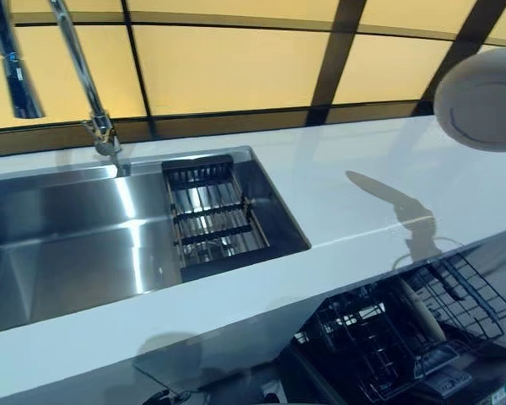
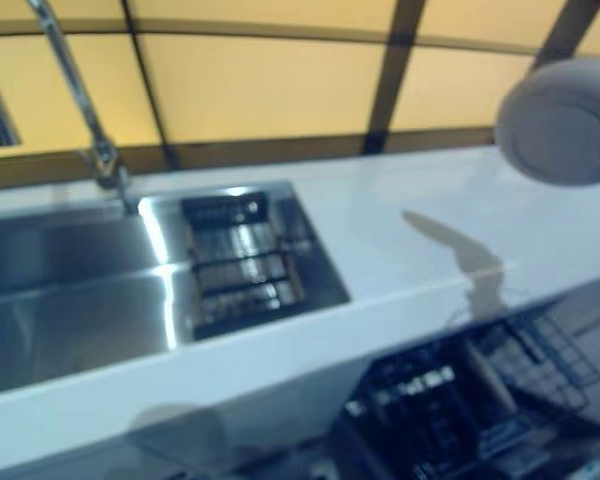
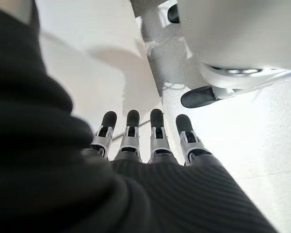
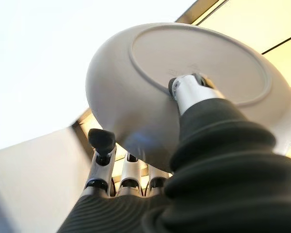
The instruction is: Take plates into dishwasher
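A grey plate hangs above the white counter.

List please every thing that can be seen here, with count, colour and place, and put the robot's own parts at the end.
plate: one, pale grey-white, held up in the air over the right end of the counter, underside facing the head camera.
counter: one, white, running across the view.
sink: one, steel, set into the counter at the left.
drain basket: one, dark wire, in the right end of the sink.
tap: one, chrome, behind the sink.
dishwasher rack: one, dark wire, pulled out below the counter at the lower right.
wall panels: several, yellow with dark strips, behind the counter.
right hand: one, fingers and thumb curled round the plate's rim.
left hand: one, fingers straight, holding nothing, shown best in its wrist view.
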You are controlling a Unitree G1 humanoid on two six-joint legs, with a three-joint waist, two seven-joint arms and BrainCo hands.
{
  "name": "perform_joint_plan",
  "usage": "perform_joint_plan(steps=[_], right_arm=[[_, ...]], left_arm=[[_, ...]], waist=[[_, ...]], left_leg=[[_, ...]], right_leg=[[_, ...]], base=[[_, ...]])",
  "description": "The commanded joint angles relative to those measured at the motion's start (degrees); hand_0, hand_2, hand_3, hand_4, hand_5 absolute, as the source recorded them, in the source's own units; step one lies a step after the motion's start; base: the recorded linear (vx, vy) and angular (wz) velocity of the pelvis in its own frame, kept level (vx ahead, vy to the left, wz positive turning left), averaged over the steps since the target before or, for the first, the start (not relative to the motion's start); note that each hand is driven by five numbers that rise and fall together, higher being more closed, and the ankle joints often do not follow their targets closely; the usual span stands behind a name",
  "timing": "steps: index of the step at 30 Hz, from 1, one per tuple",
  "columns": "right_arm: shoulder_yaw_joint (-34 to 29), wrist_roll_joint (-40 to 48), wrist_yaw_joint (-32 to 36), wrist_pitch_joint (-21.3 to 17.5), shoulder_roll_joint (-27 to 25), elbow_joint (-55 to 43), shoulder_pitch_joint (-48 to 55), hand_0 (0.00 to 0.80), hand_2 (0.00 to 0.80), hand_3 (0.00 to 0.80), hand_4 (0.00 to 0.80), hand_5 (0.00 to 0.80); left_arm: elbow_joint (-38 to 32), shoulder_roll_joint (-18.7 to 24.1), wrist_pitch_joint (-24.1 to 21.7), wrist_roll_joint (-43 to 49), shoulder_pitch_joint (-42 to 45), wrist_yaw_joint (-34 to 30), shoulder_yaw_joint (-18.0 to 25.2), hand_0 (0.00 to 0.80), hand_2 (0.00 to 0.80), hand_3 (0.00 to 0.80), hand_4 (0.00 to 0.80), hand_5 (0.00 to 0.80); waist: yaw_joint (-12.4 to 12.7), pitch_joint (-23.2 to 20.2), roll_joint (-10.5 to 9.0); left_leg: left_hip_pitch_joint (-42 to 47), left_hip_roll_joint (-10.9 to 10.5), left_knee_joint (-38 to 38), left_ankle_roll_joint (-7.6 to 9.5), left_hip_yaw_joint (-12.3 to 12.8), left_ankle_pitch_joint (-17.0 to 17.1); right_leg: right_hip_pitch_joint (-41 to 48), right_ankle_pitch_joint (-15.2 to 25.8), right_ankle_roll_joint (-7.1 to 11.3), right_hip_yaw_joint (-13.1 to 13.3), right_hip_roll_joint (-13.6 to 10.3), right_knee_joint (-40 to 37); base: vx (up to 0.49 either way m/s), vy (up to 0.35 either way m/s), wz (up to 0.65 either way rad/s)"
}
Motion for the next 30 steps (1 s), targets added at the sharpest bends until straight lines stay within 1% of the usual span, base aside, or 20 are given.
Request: perform_joint_plan(steps=[1,2,3,7,9,10,11,12,16,20,25,30], right_arm=[[-7.1,2.9,-1.0,-2.1,-2.8,0.6,1.9,0.800,0.800,0.800,0.800,0.800],[-8.2,2.9,-1.0,-2.1,-2.8,0.4,3.0,0.800,0.800,0.800,0.800,0.800],[-10.8,3.8,-0.2,-1.9,-3.0,0.4,6.4,0.800,0.800,0.800,0.800,0.800],[-18.8,3.8,-0.3,-3.6,-2.5,0.5,15.9,0.800,0.800,0.800,0.800,0.800],[-21.8,3.3,-0.2,-3.7,-2.0,0.3,19.3,0.800,0.800,0.800,0.800,0.800],[-24.6,3.3,0.4,-4.0,-1.7,0.2,22.9,0.800,0.800,0.800,0.800,0.800],[-25.4,3.1,0.8,-4.0,-1.6,0.1,24.0,0.800,0.800,0.800,0.800,0.800],[-28.2,3.0,1.4,-4.9,-1.1,0.0,28.0,0.800,0.800,0.800,0.800,0.800],[-34.7,2.6,2.7,-5.8,1.2,-2.2,37.0,0.800,0.800,0.800,0.800,0.800],[-36.0,0.8,2.2,-5.7,3.8,-4.2,40.7,0.800,0.800,0.800,0.800,0.800],[-36.3,-1.9,2.3,-5.3,5.2,-5.5,42.4,0.800,0.800,0.800,0.800,0.800],[-34.6,-5.8,3.0,-3.8,8.0,-10.2,43.4,0.800,0.800,0.800,0.800,0.800]], left_arm=[[1.8,2.9,-1.4,3.5,-1.9,-0.7,-0.1,0.000,0.000,0.000,0.000,0.000],[1.8,3.1,-1.4,3.5,-2.0,-0.7,-0.2,0.000,0.000,0.000,0.000,0.000],[1.9,3.0,-1.5,3.5,-2.1,-0.9,0.5,0.000,0.000,0.000,0.000,0.000],[1.7,3.2,-1.2,3.1,-2.6,-1.0,0.8,0.000,0.000,0.000,0.000,0.000],[1.8,3.3,-1.2,2.9,-3.0,-1.0,0.8,0.000,0.000,0.000,0.000,0.000],[1.9,3.3,-0.9,2.8,-3.1,-1.3,0.9,0.000,0.000,0.000,0.000,0.000],[1.9,3.3,-0.9,2.9,-3.1,-1.4,1.0,0.000,0.000,0.000,0.000,0.000],[2.0,3.1,-1.0,3.2,-2.7,-1.4,1.3,0.000,0.000,0.000,0.000,0.000],[1.9,2.9,-1.2,3.7,-2.5,-1.0,1.6,0.000,0.000,0.000,0.000,0.000],[1.7,2.9,-1.1,3.9,-3.1,-0.6,1.5,0.000,0.000,0.000,0.000,0.000],[1.4,2.7,-0.9,3.6,-3.7,-0.3,1.2,0.000,0.000,0.000,0.000,0.000],[1.1,2.2,-0.8,3.4,-3.8,-0.3,1.3,0.000,0.000,0.000,0.000,0.000]], waist=[[-0.2,-0.1,-3.91],[-0.1,-0.1,-4.04],[-1.4,0.3,-4.14],[-2.5,1.1,-4.17],[-2.9,1.3,-4.16],[-3.3,1.5,-4.01],[-3.4,1.5,-3.97],[-3.9,1.6,-3.80],[-4.5,1.8,-3.52],[-4.8,2.4,-3.12],[-5.0,2.8,-2.72],[-5.4,3.1,-2.33]], left_leg=[[3.4,0.9,0.2,1.10,-0.9,-3.6],[3.4,0.9,0.2,1.10,-0.9,-3.6],[3.6,1.3,0.2,1.16,0.1,-3.6],[3.7,1.8,0.2,1.31,1.3,-3.7],[3.6,1.9,0.2,1.30,1.7,-3.7],[3.5,2.0,0.2,1.19,2.0,-3.6],[3.5,2.1,0.2,1.18,2.1,-3.5],[3.7,2.2,0.2,1.12,2.3,-3.5],[3.6,2.2,0.2,1.06,2.6,-3.6],[3.3,2.0,0.2,1.13,2.7,-3.6],[3.1,1.8,0.2,1.23,2.7,-3.6],[3.0,1.7,0.2,1.28,2.7,-3.5]], right_leg=[[-1.2,2.8,5.07,1.7,-1.1,0.2],[-1.2,2.8,5.07,1.7,-1.1,0.2],[-1.8,3.2,5.18,2.5,-0.8,0.2],[-2.3,3.6,5.22,3.3,-0.5,0.2],[-2.6,3.7,5.23,3.5,-0.3,0.2],[-2.9,3.8,5.23,3.6,-0.2,0.2],[-3.0,3.8,5.23,3.6,-0.2,0.2],[-3.1,3.9,5.16,3.7,-0.2,0.2],[-3.5,4.1,5.11,3.8,-0.3,0.2],[-4.0,4.2,5.06,4.1,-0.4,0.2],[-4.3,4.4,5.02,4.0,-0.6,0.2],[-4.4,4.5,4.96,3.9,-0.8,0.2]], base=[[0.005,-0.030,-0.27],[0.000,-0.053,-0.25],[-0.008,-0.053,-0.23],[-0.031,-0.047,-0.24],[-0.024,-0.028,-0.09],[-0.007,-0.018,-0.11],[0.011,-0.021,-0.10],[0.022,-0.019,-0.05],[0.000,-0.009,-0.03],[-0.004,-0.002,-0.01],[0.000,0.000,0.00],[0.000,0.000,0.00]])
